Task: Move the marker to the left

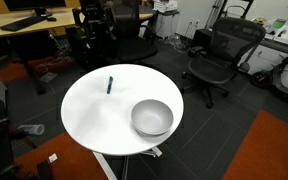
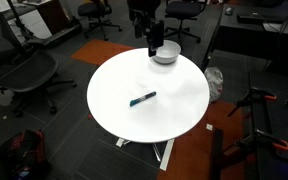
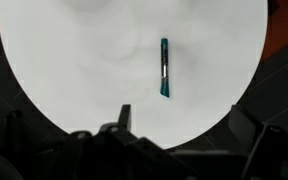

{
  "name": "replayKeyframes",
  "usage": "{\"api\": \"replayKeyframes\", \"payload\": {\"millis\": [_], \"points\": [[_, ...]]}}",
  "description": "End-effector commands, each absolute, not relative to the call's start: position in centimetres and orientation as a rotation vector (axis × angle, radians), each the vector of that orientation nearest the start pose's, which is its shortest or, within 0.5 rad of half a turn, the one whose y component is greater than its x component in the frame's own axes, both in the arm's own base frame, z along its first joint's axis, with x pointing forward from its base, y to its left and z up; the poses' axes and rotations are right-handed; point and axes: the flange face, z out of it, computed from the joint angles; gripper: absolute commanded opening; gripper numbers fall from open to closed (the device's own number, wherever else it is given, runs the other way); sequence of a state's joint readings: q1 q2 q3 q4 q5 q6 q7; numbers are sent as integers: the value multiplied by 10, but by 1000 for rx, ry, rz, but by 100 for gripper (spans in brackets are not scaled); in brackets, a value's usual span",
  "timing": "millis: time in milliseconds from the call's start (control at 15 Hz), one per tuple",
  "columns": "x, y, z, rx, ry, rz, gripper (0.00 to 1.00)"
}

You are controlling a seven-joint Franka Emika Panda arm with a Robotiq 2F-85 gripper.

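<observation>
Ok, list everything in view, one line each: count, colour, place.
marker: one, dark teal-blue, lying flat on the table, apart from the bowl
bowl: one, grey, upright near the table's edge
table: one, round, white, middle of the scene
office chairs: several, black, on the floor around the table
desk: one, tan top, in the background in an exterior view
carpet patch: orange, on the floor beside the table
gripper: one, black, hanging above the marker side of the table, holding nothing; open
</observation>
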State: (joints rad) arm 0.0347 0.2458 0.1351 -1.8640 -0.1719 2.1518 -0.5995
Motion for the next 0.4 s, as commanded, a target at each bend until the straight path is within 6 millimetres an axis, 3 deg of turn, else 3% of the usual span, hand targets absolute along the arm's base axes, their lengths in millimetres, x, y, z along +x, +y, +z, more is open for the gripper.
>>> {"api": "replayKeyframes", "payload": {"millis": [0, 333], "points": [[611, 92, 396, -2971, -1351, -33, 100], [606, 89, 396, -2975, -1347, -25, 100]]}}
